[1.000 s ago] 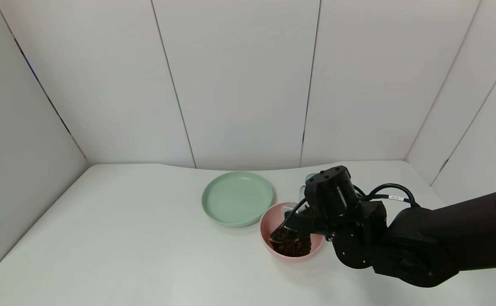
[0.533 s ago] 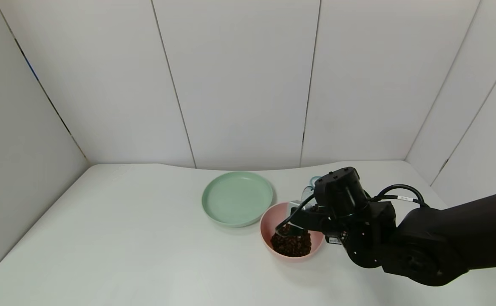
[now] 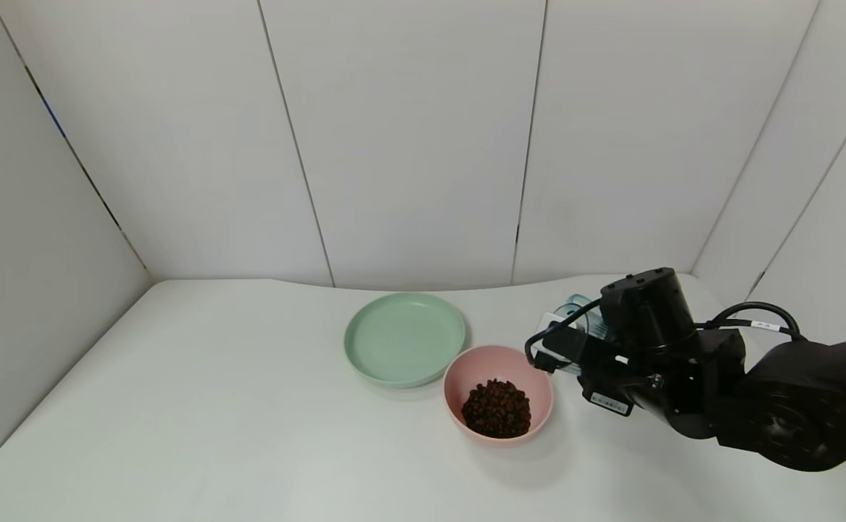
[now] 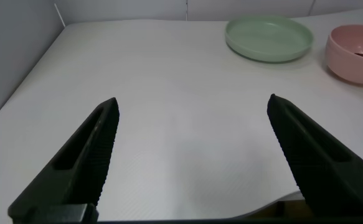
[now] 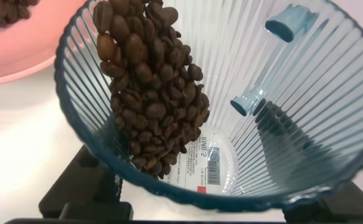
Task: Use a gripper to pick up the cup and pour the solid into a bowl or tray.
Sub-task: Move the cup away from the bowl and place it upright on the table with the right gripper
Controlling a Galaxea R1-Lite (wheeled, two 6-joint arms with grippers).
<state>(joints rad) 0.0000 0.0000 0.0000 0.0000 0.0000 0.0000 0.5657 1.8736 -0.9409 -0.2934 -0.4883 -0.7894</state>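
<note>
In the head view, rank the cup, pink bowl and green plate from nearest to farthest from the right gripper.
1. Cup: held in the right gripper, on the robot's right side of the table.
2. Pink bowl: just left of the gripper, holding the beans.
3. Green plate: farthest, left of the bowl and farther back.
</note>
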